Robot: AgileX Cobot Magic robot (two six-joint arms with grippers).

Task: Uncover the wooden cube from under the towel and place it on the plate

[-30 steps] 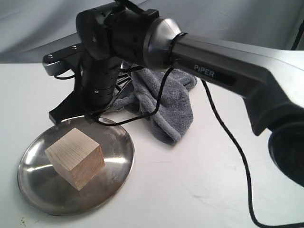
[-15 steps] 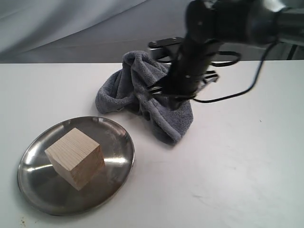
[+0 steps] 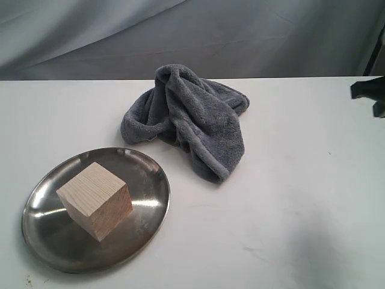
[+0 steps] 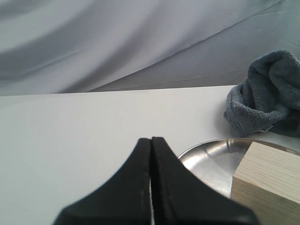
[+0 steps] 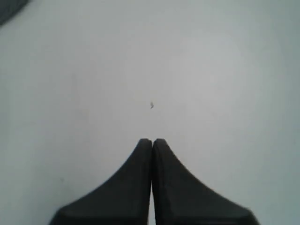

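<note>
the wooden cube (image 3: 95, 200) sits uncovered on the plate (image 3: 146, 208), with the towel (image 3: 192, 117) bunched just beside the plate (placing looks done). left gripper (image 4: 151, 157) and right gripper (image 5: 152, 152) are both clenched, empty; next only calls for parking the arms.

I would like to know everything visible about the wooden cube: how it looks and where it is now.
The wooden cube is a pale, light-tan block with fine straight grain and sharp edges; it looks like unpainted wood. It is whole and uncovered. It rests flat on one face near the middle of the shiny metal plate, one vertical edge turned toward the exterior camera. Only the plate touches it; the grey towel lies apart, beyond the plate.
</note>
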